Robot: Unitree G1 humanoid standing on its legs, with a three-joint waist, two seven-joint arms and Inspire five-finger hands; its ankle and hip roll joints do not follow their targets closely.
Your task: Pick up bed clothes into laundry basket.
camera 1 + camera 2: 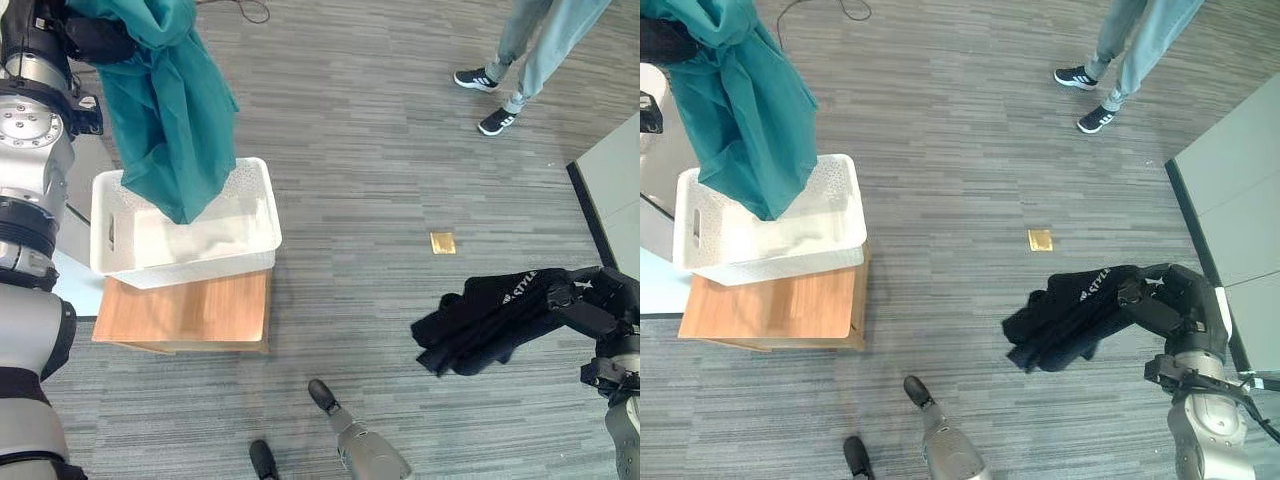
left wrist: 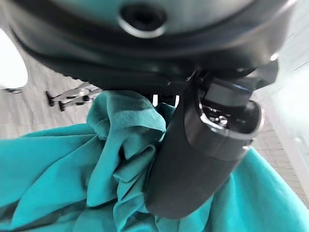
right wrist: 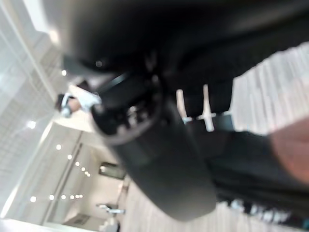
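Both robot hands grip cloth: left [image 2: 193, 159] teal sheet [image 1: 170, 110], right [image 1: 1170, 300] black garment [image 1: 1070, 315], fingers half-buried.

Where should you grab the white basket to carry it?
Probably by the slot handle cut in the end wall of the white plastic laundry basket, coming from that end; the teal cloth in the left hand drapes over its middle.

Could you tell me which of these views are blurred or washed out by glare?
Right wrist view: the right hand and the crumpled black garment are motion-smeared. Left wrist view: the left hand and the teal cloth look soft, with bright glare at one side. Left eye view: sharp, showing the white perforated plastic basket.
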